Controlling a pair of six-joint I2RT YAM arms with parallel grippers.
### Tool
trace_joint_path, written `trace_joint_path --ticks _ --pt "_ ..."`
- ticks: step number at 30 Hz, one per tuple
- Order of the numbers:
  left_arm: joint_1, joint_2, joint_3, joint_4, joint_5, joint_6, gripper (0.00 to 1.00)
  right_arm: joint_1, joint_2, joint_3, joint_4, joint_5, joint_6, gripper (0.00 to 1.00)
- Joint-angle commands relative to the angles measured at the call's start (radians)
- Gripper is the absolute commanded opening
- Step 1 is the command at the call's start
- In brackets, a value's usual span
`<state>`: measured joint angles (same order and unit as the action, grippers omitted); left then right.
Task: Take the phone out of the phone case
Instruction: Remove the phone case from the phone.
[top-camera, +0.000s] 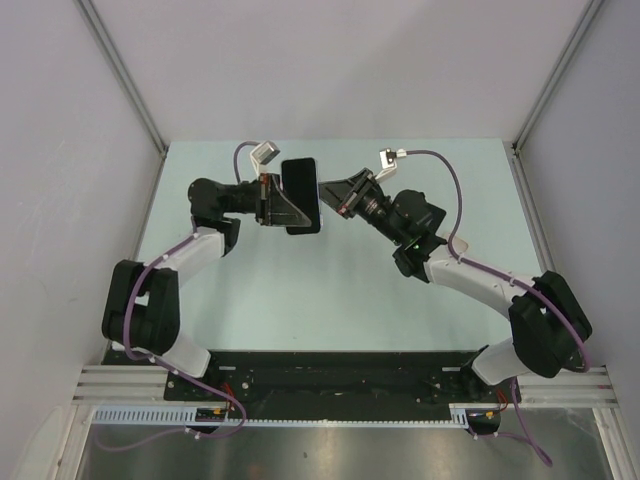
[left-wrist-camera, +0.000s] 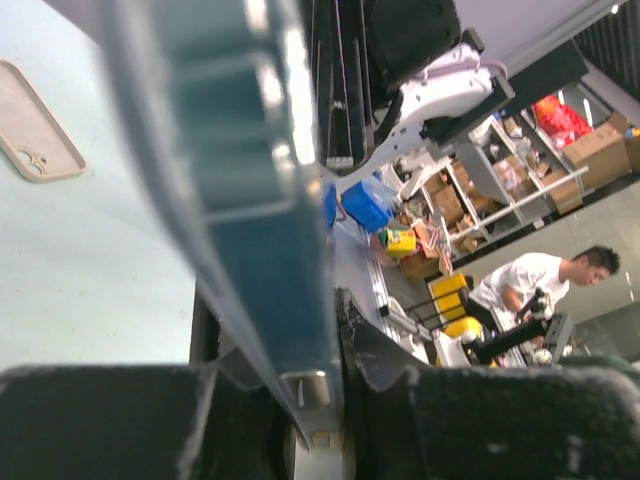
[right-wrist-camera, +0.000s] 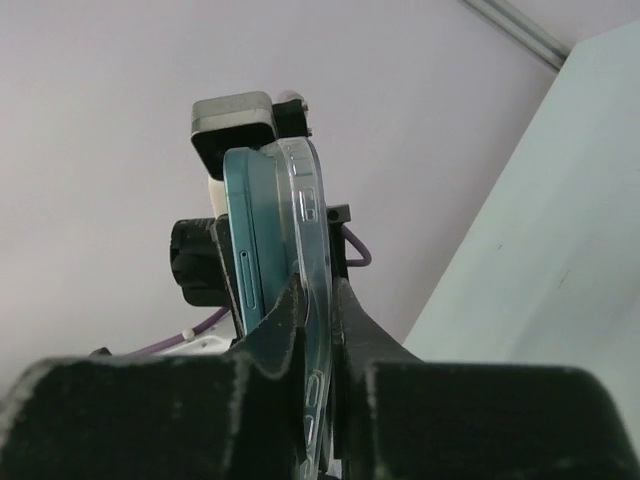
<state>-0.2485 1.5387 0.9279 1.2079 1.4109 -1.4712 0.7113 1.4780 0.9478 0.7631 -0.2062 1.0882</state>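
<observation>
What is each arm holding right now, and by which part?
The left gripper clamps the teal phone by one long edge; right gripper pinches the clear case by its opposite side lip.

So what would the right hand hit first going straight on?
The right hand pinches the clear case edge; straight on, that case and the teal phone come first, with the left hand likely behind.

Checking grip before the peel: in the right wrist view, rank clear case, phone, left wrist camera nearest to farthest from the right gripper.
1. clear case: pinched in the right gripper.
2. phone: just left of the case.
3. left wrist camera: far end, top.
</observation>
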Motion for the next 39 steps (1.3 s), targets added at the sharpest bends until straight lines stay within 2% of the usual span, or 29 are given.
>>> trace_joint_path --ticks 1,7,10,12,13,14,16,17,20,29,34,37,39 --pt "-0.074 -0.006 0.074 0.136 -0.257 0.035 0.0 0.137 0.024 -0.027 -0.347 -0.167 -0.106 0.0" --pt "-0.072 0.012 0.075 0.134 -0.259 0.031 0.01 0.099 -0.061 -0.04 -0.427 -0.111 -0.151 0.0" --pt "-0.064 0.02 0.078 0.13 -0.256 0.028 0.04 0.074 -0.113 -0.053 -0.493 -0.072 -0.171 0.0" --pt "-0.057 0.015 0.075 0.128 -0.253 0.029 0.11 0.054 -0.158 -0.063 -0.554 -0.035 -0.185 0.0" --pt "-0.049 0.014 0.074 0.127 -0.251 0.031 0.16 0.048 -0.174 -0.067 -0.573 -0.022 -0.189 0.0" --pt "-0.045 0.012 0.072 0.116 -0.251 0.037 0.34 0.044 -0.192 -0.07 -0.59 0.005 -0.195 0.0" --pt "-0.04 0.011 0.075 0.098 -0.253 0.049 0.49 0.031 -0.237 -0.076 -0.634 0.03 -0.205 0.0" --pt "-0.04 0.011 0.074 0.067 -0.254 0.067 0.69 0.03 -0.248 -0.076 -0.643 0.048 -0.209 0.0" --pt "-0.038 0.008 0.069 0.0 -0.257 0.119 0.98 0.022 -0.268 -0.076 -0.656 0.057 -0.194 0.0" --pt "-0.028 -0.008 0.045 -0.128 -0.273 0.204 1.0 0.03 -0.285 -0.076 -0.669 0.14 -0.142 0.0" --pt "0.052 -0.034 -0.009 -0.174 -0.326 0.21 1.0 0.027 -0.335 -0.076 -0.732 0.2 -0.16 0.0" --pt "0.094 -0.045 -0.014 -0.272 -0.368 0.265 1.0 0.024 -0.373 -0.076 -0.795 0.247 -0.18 0.0" --pt "0.118 -0.066 -0.011 -0.462 -0.437 0.325 1.0 0.011 -0.396 -0.076 -0.853 0.269 -0.205 0.0"
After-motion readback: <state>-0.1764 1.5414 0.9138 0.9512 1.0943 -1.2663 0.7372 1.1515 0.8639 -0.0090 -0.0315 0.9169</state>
